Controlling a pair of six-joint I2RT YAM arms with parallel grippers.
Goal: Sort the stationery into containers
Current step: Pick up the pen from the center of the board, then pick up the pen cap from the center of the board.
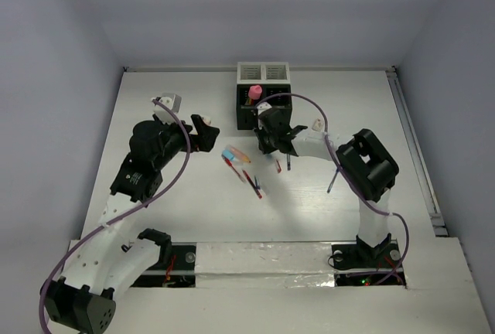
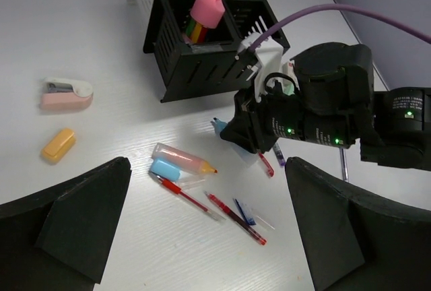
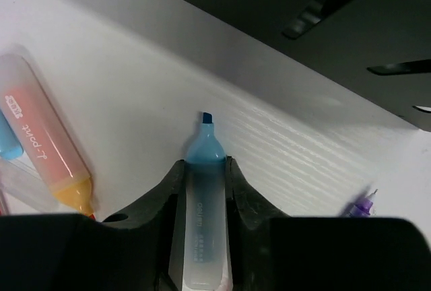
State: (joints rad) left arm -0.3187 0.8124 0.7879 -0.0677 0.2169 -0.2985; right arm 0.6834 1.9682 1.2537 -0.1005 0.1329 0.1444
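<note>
Near black slotted organizer box [image 2: 195, 69], right tool [image 3: 203, 168] pinches pale-blue translucent marker [image 3: 202, 223]; smooth barrel may slip on lifting; left tool [image 2: 205, 170] spread wide.

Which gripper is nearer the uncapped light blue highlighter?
Right. The right gripper is clamped on the uncapped light blue highlighter; the left gripper hangs open well to its left.

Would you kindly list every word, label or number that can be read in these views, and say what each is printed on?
"T-POINT", as best it reads: along the barrel of the orange marker, right wrist view.
Small red label near that marker's far end: too small to read.
Print along the light blue highlighter: too blurred to read.
Top and left wrist views: no text large enough to read.
</note>
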